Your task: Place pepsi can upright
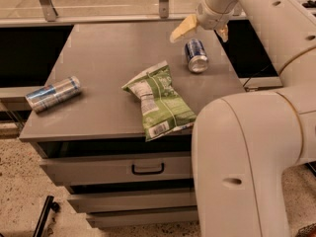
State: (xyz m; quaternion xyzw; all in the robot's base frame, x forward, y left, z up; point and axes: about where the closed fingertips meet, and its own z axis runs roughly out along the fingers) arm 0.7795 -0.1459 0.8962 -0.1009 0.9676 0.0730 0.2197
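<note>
Where the grey cabinet top stands over its drawers on a speckled floor, it bears three items: one pepsi can lying on its side near the back right, one silver-blue can lying at the left edge, and one green chip bag at the front. My gripper hovers just above the pepsi can, fingers spread, holding nothing

I'm watching the grey tabletop. The pepsi can is lying on its side near the right edge, a green chip bag is overhanging the front, and a slim silver can is lying far left. My gripper is hovering behind the pepsi can, fingers spread.
</note>
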